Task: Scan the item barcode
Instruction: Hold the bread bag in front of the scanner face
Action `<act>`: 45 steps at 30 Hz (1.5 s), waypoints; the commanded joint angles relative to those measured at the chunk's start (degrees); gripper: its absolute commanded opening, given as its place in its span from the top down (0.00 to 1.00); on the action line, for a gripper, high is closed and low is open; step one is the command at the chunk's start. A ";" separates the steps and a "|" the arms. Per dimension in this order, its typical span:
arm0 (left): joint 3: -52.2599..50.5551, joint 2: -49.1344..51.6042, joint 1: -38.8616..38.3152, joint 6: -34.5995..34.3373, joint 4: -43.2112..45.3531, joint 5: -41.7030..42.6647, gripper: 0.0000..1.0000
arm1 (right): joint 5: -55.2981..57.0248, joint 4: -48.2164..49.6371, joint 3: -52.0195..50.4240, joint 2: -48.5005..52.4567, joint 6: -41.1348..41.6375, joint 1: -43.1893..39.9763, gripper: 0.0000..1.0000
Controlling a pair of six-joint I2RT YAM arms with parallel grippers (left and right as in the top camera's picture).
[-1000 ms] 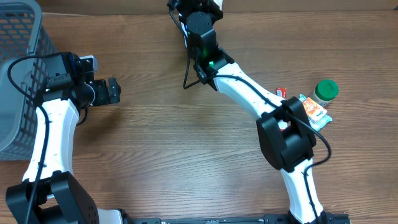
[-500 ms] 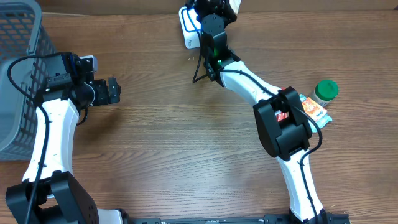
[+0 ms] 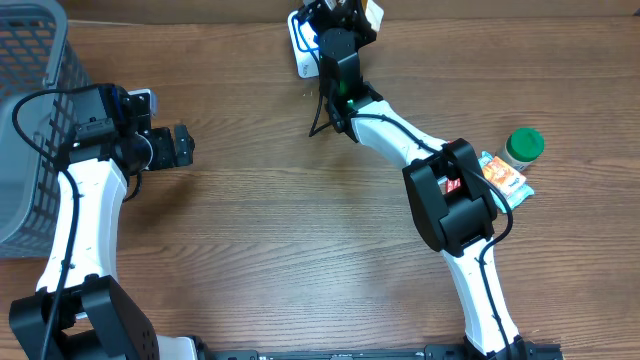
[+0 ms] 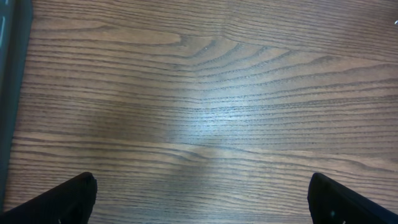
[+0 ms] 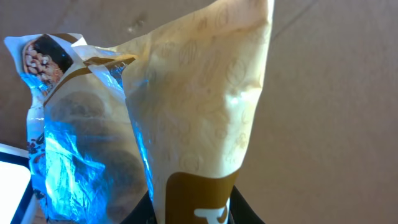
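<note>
The snack pouch (image 5: 199, 93), cream-coloured with a brown band and a clear panel washed in blue light, is held up at the far edge of the table (image 3: 300, 250), just beside the white scanner (image 3: 300, 45), whose face glows blue. The right gripper (image 5: 196, 210) is clamped on the pouch's lower end, its dark fingers (image 5: 245, 211) pressing either side of the brown band; a picture of nuts shows at the pouch's upper left corner in the right wrist view. The right arm stretches from the near edge across the table to reach there. To its right lie an orange packet (image 3: 505, 178) and, just beside it, a green-lidded jar (image 3: 524, 145). Well apart, on the left side, the left gripper (image 4: 202, 202) hangs over bare wood with its jaws spread wide and nothing between them, near a grey mesh basket (image 3: 30, 100) at the table's left edge.
</note>
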 commanded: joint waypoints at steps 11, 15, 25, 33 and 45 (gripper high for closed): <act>0.81 0.31 -0.11 0.70 0.20 0.48 0.00 | -0.20 -1.29 0.90 0.90 0.22 3.34 0.97; 0.81 0.31 -0.11 0.70 0.22 0.48 0.00 | -0.20 -6.08 0.90 0.90 0.24 3.87 0.97; 0.81 0.31 -0.11 0.70 0.20 0.48 0.00 | 6.05 6.91 0.90 0.92 -4.81 2.10 0.97; 0.81 0.31 -0.11 0.70 0.20 0.48 0.00 | 6.01 2.89 0.90 1.03 -8.41 0.50 0.97; 0.81 0.31 -0.11 0.70 0.20 0.48 0.00 | 4.31 -3.04 0.90 1.25 -3.96 1.01 0.97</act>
